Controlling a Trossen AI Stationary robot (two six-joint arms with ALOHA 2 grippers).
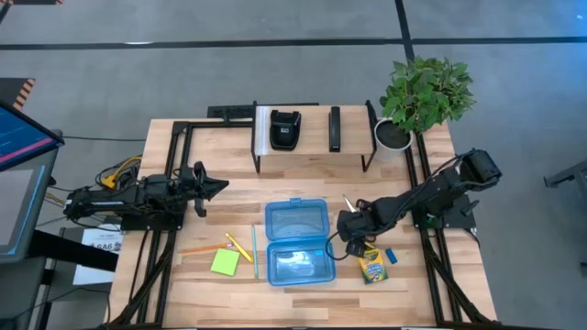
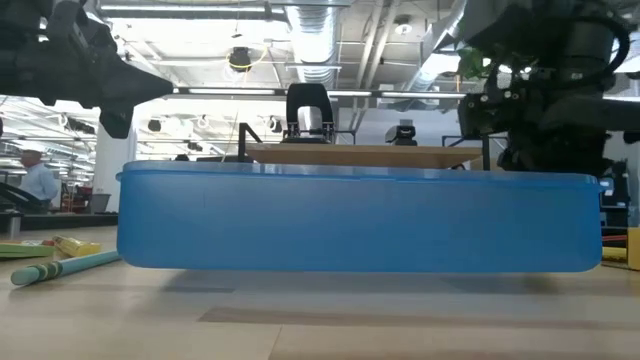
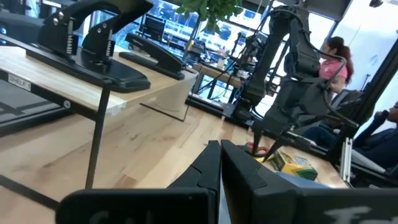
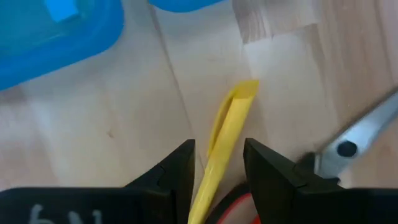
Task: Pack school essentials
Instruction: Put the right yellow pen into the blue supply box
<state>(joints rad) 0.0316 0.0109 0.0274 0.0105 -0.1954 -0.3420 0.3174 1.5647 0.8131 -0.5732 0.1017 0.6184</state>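
Observation:
An open blue plastic box (image 1: pixel 295 243) lies flat mid-table, lid and base side by side. To its left lie the lime-green sticky pad (image 1: pixel 225 262) and the orange, yellow and teal pencils (image 1: pixel 240 247). To its right are the yellow-green crayon box (image 1: pixel 371 266), the tiny blue eraser (image 1: pixel 392 258) and the scissors (image 4: pixel 357 140), with a red handle (image 4: pixel 231 210). My right gripper (image 1: pixel 347 226) is low over the scissors and open. Its fingers stand on either side of a thin yellow strip (image 4: pixel 227 134). My left gripper (image 1: pixel 218 187) is shut and hovers left of the box.
A black wire shelf (image 1: pixel 312 151) at the far edge carries a black boxy device (image 1: pixel 285 129) and a dark bar (image 1: pixel 335 128). A potted plant (image 1: pixel 424 92) stands at the far right corner. People show in the room beyond the table (image 3: pixel 333 56).

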